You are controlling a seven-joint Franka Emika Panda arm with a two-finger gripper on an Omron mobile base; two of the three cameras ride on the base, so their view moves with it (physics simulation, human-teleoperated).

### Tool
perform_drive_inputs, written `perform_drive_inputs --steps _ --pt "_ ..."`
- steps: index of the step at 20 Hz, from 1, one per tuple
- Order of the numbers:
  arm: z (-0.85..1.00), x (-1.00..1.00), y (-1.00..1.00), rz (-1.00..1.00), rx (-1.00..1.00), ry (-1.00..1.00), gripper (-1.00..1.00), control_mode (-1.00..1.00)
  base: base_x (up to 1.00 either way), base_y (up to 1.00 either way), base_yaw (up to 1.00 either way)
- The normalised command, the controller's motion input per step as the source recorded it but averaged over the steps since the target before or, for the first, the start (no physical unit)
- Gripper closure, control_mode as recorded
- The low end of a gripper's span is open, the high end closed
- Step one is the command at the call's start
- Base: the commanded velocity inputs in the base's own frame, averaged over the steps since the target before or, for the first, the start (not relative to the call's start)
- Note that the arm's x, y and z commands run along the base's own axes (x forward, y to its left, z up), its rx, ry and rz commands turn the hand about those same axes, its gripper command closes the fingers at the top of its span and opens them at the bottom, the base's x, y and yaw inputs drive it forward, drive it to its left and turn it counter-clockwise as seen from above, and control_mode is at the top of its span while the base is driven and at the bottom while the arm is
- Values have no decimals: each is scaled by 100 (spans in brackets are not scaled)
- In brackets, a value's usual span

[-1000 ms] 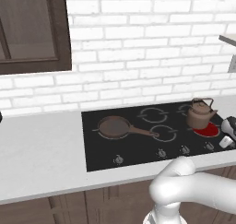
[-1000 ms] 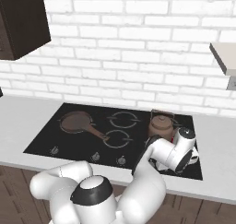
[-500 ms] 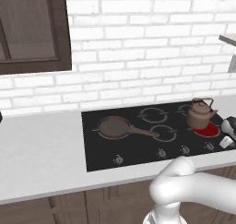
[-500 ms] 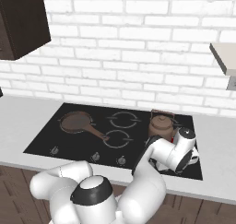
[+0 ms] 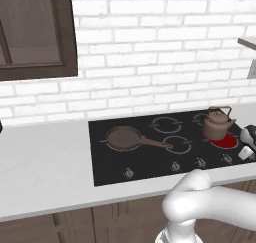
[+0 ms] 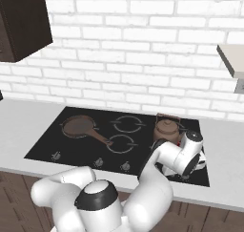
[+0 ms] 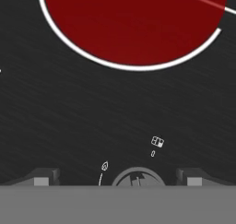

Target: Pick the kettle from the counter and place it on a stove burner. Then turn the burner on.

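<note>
The copper-brown kettle (image 5: 218, 123) (image 6: 167, 129) stands upright on the black glass cooktop, at the back edge of the stove burner (image 5: 225, 141) that glows red. In the hand view the red disc of this burner (image 7: 133, 20) lies ahead, ringed in white. My gripper (image 7: 118, 178) (image 5: 247, 148) hangs low over the cooktop's front right, in front of the kettle. It is open, with a small round control knob (image 7: 138, 177) between its two dark fingertips (image 7: 44, 176) and a gap on each side. The pale counter (image 5: 45, 162) stretches to the left.
A flat brown frying pan (image 5: 124, 138) (image 6: 78, 126) lies on the left burner, handle pointing right. More knobs (image 5: 175, 166) line the cooktop's front edge. A white brick wall rises behind. A dark cabinet (image 5: 35, 32) hangs upper left and a shelf (image 6: 231, 59) juts out upper right.
</note>
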Motion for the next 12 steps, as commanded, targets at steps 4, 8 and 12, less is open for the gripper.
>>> perform_drive_inputs --steps 4,8,12 --pt "0 0 0 0 0 0 -100 -100 0 0 0" --pt "0 0 0 0 0 0 -100 -100 0 0 0" --pt "0 0 0 0 0 0 -100 -100 0 0 0"
